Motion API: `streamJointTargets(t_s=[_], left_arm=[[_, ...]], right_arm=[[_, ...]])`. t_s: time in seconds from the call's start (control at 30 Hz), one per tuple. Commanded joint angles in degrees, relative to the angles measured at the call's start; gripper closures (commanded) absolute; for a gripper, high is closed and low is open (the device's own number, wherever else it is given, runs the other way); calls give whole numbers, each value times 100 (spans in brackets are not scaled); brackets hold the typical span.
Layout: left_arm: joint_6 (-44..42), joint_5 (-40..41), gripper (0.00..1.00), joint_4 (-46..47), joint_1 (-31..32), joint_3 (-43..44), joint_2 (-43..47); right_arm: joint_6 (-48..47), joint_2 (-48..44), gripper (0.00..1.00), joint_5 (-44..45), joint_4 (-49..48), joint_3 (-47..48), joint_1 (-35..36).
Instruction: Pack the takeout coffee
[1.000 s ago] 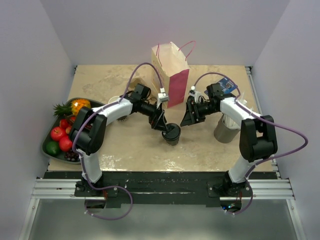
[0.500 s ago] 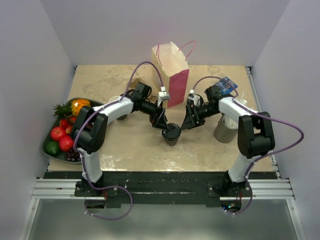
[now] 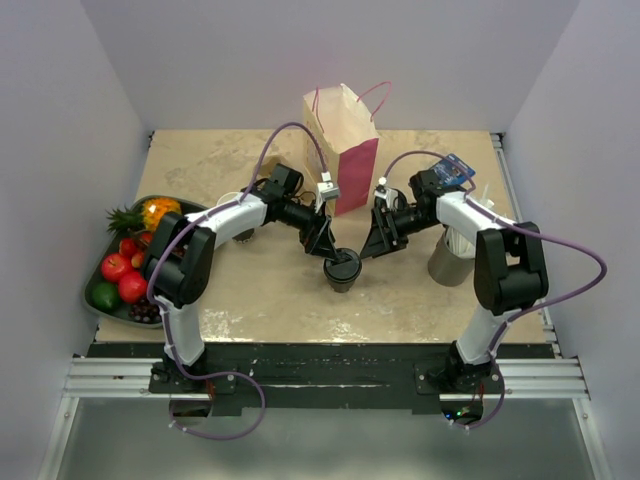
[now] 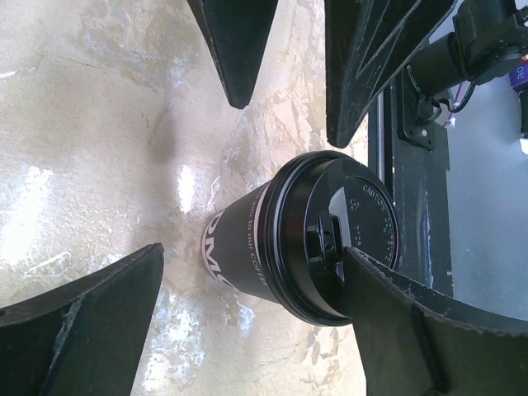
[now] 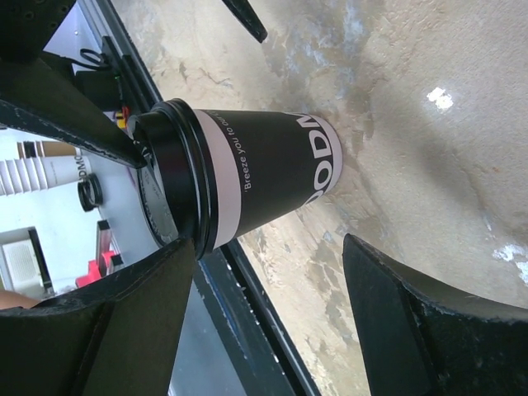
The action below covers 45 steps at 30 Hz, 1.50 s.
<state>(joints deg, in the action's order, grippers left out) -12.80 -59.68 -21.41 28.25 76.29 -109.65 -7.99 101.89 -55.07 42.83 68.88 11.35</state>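
The takeout coffee (image 3: 342, 268) stands upright on the table's middle, a dark-banded paper cup (image 5: 264, 169) with a black lid (image 4: 351, 239). My left gripper (image 3: 322, 240) stands open just left of it, wide jaws on either side of the cup's top (image 4: 252, 250). One of its fingers (image 4: 429, 330) covers the lid's edge, and I cannot tell if it touches. My right gripper (image 3: 378, 240) is open on the cup's right side. In the right wrist view that gripper (image 5: 271, 241) is low beside the cup, one finger (image 5: 124, 330) near the lid's rim.
A pink and tan paper bag (image 3: 342, 140) stands open behind the cup. A fruit tray (image 3: 100, 308) lies at the left edge. A grey cylinder (image 3: 450, 262) stands under the right forearm, and white cups (image 3: 230, 203) sit beside the left arm.
My right gripper has barely moved, still beside the cup. The left gripper and the cup have hardly shifted.
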Motion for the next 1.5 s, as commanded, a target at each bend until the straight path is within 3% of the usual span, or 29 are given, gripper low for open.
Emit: streamJointTargets(t_s=[0.0,0.73,1.1,1.47], left_arm=[[93,-167,7,216,-4,158,22],[225,-184,7,348,23,53,13],[111,-35,7,330,31,-185,13],[111,-79,7,436,40,-361,-22]], right_arm=[[-80,68,24,-119,85,178,25],[-150,121,25,84,226,99,139],[-27,103,25,1498,410,143,394],[-80,33,26,2280,481,38,675]])
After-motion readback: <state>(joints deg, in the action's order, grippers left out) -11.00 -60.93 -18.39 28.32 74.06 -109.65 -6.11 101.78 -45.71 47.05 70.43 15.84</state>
